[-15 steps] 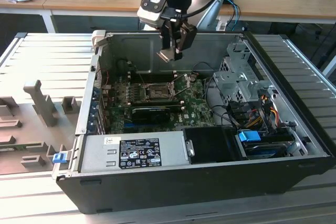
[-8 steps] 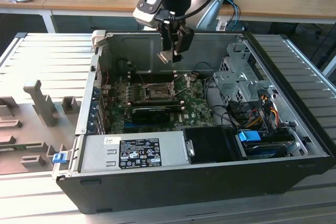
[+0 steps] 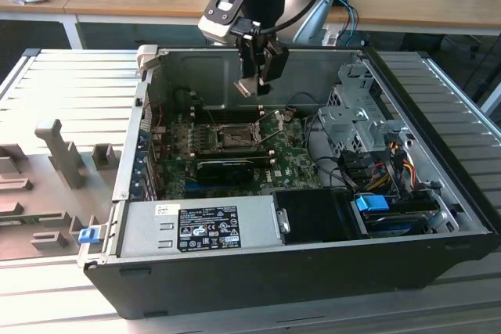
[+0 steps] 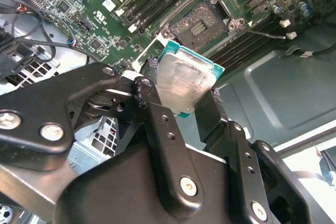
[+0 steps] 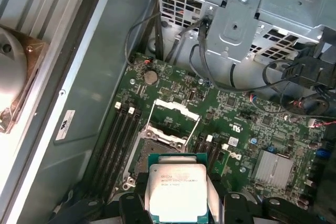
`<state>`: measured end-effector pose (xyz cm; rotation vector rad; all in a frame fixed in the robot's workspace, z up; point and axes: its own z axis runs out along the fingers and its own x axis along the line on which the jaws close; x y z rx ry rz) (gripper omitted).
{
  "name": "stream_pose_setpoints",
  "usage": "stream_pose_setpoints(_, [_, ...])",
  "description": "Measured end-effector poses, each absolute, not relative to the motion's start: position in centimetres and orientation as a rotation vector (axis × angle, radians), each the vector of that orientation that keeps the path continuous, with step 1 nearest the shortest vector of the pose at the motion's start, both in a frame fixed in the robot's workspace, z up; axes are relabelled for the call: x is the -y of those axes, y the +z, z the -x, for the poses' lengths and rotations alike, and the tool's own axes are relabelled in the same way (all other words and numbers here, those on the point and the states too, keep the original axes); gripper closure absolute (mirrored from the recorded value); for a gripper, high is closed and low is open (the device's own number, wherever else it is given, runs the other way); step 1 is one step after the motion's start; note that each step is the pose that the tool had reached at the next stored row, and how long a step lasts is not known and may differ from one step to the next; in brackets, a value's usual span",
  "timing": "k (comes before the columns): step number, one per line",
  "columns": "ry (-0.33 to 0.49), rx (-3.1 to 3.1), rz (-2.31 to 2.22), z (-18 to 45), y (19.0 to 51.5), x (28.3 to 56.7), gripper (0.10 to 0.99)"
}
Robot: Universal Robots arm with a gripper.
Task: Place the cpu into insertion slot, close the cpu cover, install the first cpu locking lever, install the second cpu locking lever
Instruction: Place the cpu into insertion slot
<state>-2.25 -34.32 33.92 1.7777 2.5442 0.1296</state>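
One cpu (image 5: 176,192) sits pinched in the claw (image 4: 179,97), above the insertion slot (image 4: 198,24).

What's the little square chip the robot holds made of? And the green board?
The small flat square chip looks like dull silver metal on top, reflecting light, with a teal rim. The big green board seems hard coated plastic, probably.

The cpu (image 4: 184,80) aloft, the insertion slot (image 3: 232,137) empty.
Silver-faced and green-edged, the chip hangs tilted; in the exterior view the dark, silver-rimmed socket lies at its 6 o'clock, with the cpu cover (image 5: 176,109) raised open.
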Motion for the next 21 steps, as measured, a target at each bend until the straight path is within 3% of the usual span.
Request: stream_pose_setpoints(21, [0.124,-2.382,-1.979,2.4,32.2,34.3,0.561])
